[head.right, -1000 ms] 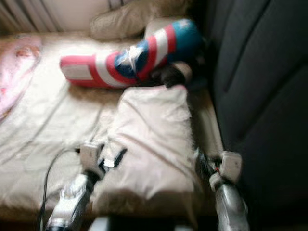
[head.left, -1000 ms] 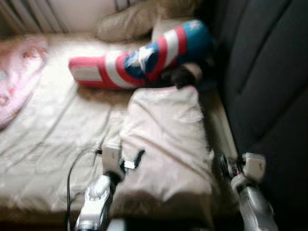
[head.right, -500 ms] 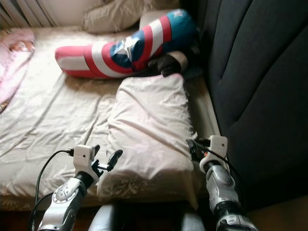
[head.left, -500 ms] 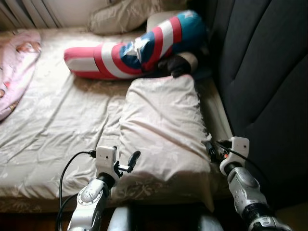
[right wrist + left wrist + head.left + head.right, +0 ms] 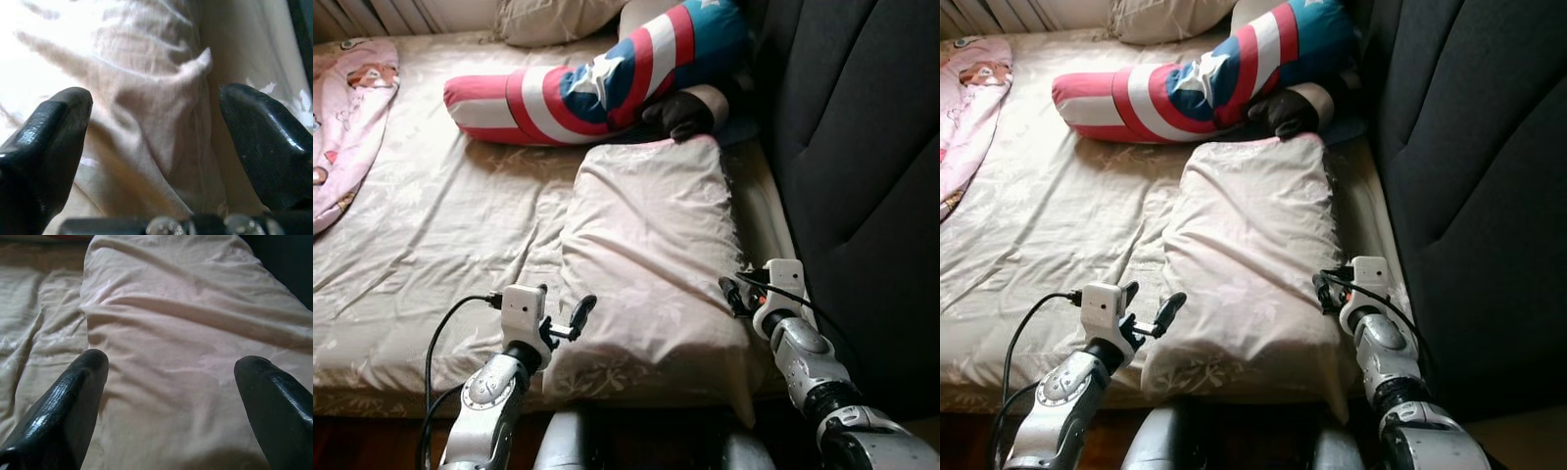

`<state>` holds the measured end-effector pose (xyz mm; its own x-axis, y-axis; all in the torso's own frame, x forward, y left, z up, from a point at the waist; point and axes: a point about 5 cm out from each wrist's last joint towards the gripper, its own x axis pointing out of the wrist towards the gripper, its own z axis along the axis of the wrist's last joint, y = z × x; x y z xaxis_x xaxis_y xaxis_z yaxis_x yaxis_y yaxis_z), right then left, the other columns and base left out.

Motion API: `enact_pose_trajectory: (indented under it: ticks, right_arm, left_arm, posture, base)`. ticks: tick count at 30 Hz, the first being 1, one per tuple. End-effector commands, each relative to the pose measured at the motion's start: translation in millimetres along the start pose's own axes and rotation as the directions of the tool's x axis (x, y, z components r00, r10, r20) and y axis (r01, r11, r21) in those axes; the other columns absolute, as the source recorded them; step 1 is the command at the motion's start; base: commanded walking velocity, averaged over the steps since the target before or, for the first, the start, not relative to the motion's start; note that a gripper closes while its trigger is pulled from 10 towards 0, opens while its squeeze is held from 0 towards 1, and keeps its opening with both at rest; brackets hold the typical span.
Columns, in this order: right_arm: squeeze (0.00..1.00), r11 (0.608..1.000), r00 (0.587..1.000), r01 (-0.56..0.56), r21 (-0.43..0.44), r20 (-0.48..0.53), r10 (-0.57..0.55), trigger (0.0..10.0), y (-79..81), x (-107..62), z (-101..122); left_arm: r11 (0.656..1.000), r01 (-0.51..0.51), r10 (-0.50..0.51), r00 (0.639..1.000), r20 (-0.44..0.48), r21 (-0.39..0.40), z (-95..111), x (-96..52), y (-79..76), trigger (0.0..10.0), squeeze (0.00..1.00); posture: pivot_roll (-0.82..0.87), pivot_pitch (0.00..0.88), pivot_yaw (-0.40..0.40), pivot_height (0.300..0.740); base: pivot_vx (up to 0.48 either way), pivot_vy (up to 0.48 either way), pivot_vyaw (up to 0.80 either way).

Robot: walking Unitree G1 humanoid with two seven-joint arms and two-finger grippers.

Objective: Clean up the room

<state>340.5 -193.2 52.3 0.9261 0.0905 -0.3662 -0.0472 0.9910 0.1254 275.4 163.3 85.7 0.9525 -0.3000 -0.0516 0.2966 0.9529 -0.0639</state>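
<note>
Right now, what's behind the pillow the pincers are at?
Behind the pillow lies a striped star bolster and a dark object touching its far edge. What the object is, I cannot tell. Another pillow lies farther back.

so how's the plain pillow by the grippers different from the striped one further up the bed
The beige pillow is plain and pale; the striped bolster is red, white and blue with a white star. The beige pillow is flat and rectangular, the striped bolster long and rounded. The beige pillow lies at the near edge between the left gripper and right gripper; the striped bolster lies across the bed beyond it. Both rest on the bed sheet.
</note>
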Motion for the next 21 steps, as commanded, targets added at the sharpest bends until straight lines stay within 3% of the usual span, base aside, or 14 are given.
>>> enact_pose_trajectory:
  ticks: [1, 7, 9, 15, 21]
  right_arm:
    - [0.00, 0.999, 0.998, -0.019, -0.031, -0.060, 0.017, 10.0, 2.4, -0.2, -8]
    - [0.00, 0.999, 0.995, -0.026, -0.022, -0.098, 0.023, 10.0, 2.6, -0.6, -13]
    - [0.00, 0.997, 0.991, -0.059, 0.040, -0.120, 0.064, 10.0, 6.5, -0.7, -18]
    - [0.00, 0.991, 0.978, -0.123, 0.047, -0.165, 0.129, 10.0, 13.2, -2.0, -26]
    - [0.00, 0.979, 0.929, -0.205, 0.010, -0.312, 0.198, 10.0, 22.1, -9.8, -54]
  left_arm:
    - [1.000, -0.001, 0.001, 1.000, -0.014, 0.000, 0, -6.8, 3.7, 10.0, 0.00]
    - [1.000, -0.003, 0.003, 1.000, -0.028, 0.002, 1, -11.4, 4.9, 10.0, 0.00]
    - [1.000, -0.003, 0.003, 0.999, -0.036, 0.006, 2, -14.7, 5.6, 10.0, 0.00]
    - [1.000, -0.002, 0.003, 0.999, -0.045, 0.009, 2, -17.6, 5.8, 10.0, 0.00]
    - [1.000, -0.001, 0.001, 0.998, -0.060, 0.005, 0, -21.6, 3.8, 10.0, 0.00]
  posture:
    - [0.12, 0.284, 0.065, 0.656]
    - [0.13, 0.282, 0.071, 0.656]
    - [0.14, 0.280, 0.074, 0.656]
    - [0.14, 0.279, 0.080, 0.656]
    - [0.14, 0.279, 0.080, 0.656]
  base:
    - [0.000, 0.000, 0.00]
    - [0.000, 0.000, 0.00]
    - [0.000, 0.000, 0.00]
    - [0.000, 0.000, 0.00]
    - [0.000, 0.000, 0.00]
